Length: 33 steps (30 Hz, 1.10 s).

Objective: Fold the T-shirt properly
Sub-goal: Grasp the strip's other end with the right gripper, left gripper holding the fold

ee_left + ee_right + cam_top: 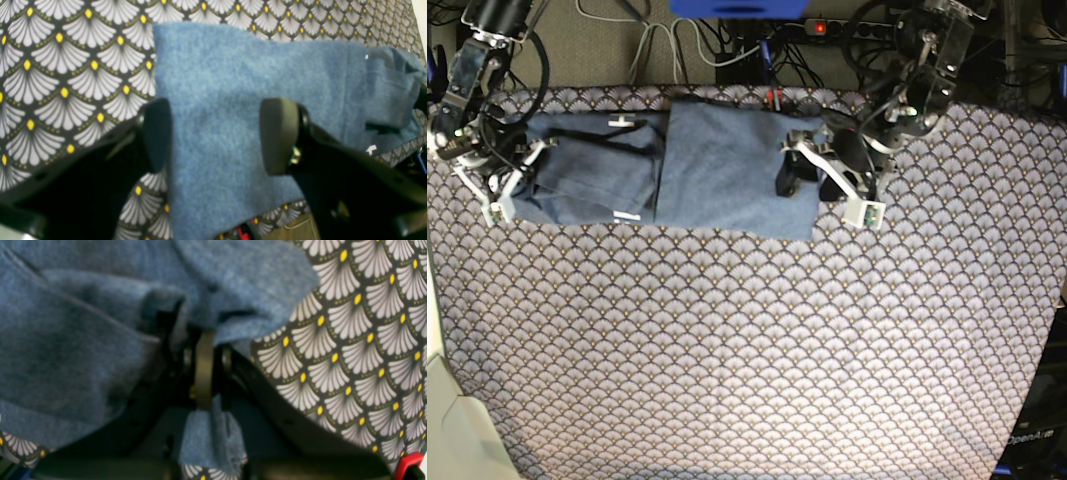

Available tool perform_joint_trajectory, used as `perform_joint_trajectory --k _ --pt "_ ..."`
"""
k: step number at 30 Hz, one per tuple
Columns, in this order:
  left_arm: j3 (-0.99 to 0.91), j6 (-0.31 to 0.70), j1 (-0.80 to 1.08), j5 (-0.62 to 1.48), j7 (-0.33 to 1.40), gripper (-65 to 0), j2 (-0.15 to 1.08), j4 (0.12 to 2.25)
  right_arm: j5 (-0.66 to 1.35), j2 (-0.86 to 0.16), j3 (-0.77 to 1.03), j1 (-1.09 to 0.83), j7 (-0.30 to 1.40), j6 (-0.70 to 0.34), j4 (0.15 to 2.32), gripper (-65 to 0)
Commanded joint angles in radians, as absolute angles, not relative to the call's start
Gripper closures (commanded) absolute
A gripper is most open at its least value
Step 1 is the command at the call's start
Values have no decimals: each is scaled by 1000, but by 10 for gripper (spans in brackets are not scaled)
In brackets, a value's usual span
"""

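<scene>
The grey-blue T-shirt (717,160) lies as a long folded strip along the far side of the scallop-patterned tablecloth (747,350). In the base view my left gripper (809,182) sits at the strip's right end. The left wrist view shows it open (218,136), with the shirt (233,66) between and under its dark pads (280,133). My right gripper (515,182) is at the strip's left end. In the right wrist view it is shut (204,340) on a pinch of bunched shirt cloth (66,340), and a flap hangs below the jaws.
Cables and a power strip (827,27) lie beyond the table's far edge. A blue object (737,8) sits at the top centre. Patterned cloth covers the table towards the near side.
</scene>
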State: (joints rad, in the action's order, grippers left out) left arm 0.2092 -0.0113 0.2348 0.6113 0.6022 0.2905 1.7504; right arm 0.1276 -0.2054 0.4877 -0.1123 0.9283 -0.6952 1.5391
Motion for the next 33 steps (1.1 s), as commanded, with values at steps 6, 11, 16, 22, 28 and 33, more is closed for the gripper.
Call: perform_joint_trajectory --k 6,11,16,22,28,33 --pt "205 -4 229 619 582 -412 292 1830 116 -228 492 -127 937 -698 1644 0" --pt "203 -4 243 619 582 -412 294 1862 114 -219 489 -162 944 -698 1779 0" --pt "203 -4 252 619 582 -412 294 1857 113 -219 489 -163 944 -698 1762 0" --pt "203 -4 257 619 582 -412 294 1859 113 -226 489 -159 941 -698 1653 -7" --pt "203 -4 265 619 582 -412 294 1859 113 -228 489 -159 943 -698 1627 -222" --pt "203 -4 265 619 582 -412 295 1862 113 -240 498 -157 941 -698 1629 -336"
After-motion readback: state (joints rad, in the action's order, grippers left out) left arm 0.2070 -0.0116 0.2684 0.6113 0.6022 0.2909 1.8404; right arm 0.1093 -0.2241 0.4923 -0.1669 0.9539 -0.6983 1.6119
